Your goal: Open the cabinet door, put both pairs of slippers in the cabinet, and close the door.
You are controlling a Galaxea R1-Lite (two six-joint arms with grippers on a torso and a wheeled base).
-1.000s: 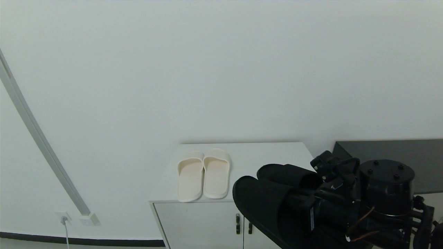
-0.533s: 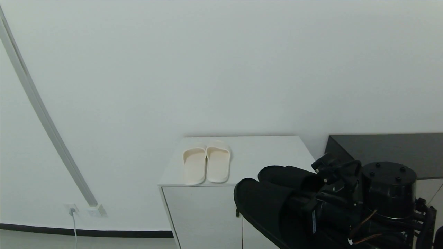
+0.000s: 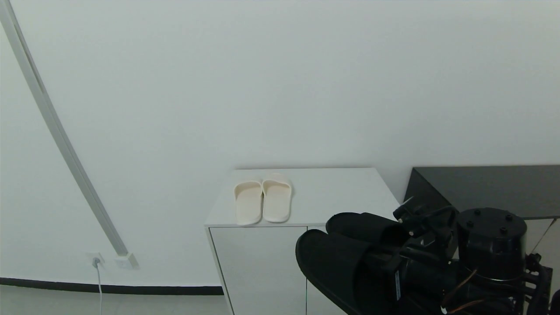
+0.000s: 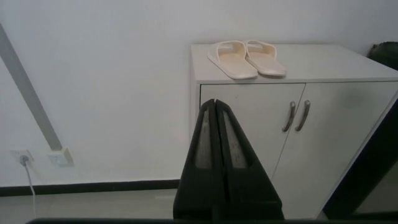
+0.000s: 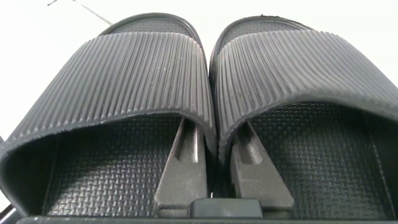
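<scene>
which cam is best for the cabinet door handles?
Left wrist view: both handles face the camera on the shut doors, unobstructed. In the head view the black slippers hide that part of the doors. The right wrist view looks straight into the black slippers.

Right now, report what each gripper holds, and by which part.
Right gripper: the pair of black slippers, pinched by their touching inner sides, one finger under each strap. Left gripper: shut, empty.

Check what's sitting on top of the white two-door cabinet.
One pair of cream open-toe slippers lies side by side on the white two-door cabinet, near the front left of its top. The doors are shut, so the inside is hidden.
</scene>
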